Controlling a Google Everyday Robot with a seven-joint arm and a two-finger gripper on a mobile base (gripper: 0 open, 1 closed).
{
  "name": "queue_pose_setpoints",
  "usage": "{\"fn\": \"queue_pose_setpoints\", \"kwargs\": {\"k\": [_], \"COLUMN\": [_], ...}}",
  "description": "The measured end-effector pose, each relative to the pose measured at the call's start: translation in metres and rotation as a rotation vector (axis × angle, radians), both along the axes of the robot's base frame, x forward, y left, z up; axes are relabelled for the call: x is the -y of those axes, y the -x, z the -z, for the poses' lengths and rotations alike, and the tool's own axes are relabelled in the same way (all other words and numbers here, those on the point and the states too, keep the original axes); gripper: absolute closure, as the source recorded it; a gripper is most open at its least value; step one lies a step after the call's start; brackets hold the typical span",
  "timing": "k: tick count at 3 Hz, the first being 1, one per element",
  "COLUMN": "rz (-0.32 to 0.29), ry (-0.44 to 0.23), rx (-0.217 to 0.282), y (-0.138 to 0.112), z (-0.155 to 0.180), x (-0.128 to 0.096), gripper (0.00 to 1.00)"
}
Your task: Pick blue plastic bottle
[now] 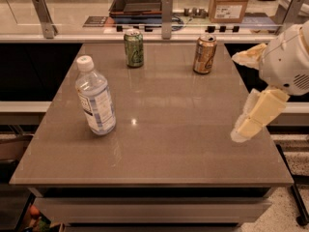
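Observation:
The blue plastic bottle [95, 97] stands upright on the left part of the brown table [164, 144]. It is clear and bluish, with a white cap and a striped label. My gripper [248, 88] is at the table's right edge, far to the right of the bottle. Its cream fingers [256, 115] are spread apart and hold nothing.
A green can [133, 48] and a gold-brown can [204, 54] stand at the table's far edge. Behind them runs a counter with metal posts [166, 16], a dark tray [139, 1] and a cardboard box [229, 3].

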State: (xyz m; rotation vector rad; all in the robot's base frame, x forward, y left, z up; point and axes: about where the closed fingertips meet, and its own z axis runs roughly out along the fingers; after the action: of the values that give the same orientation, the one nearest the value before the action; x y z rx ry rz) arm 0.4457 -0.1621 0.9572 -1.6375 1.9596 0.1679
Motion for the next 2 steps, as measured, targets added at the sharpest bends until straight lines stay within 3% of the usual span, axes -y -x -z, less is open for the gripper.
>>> {"fn": "queue_pose_setpoints", "kwargs": {"k": [2], "rz": [-0.106], "ry": [-0.352], "rx": [-0.017], "y": [0.000], "z": [0.031], "x": [-0.078], "gripper": [0.00]}}
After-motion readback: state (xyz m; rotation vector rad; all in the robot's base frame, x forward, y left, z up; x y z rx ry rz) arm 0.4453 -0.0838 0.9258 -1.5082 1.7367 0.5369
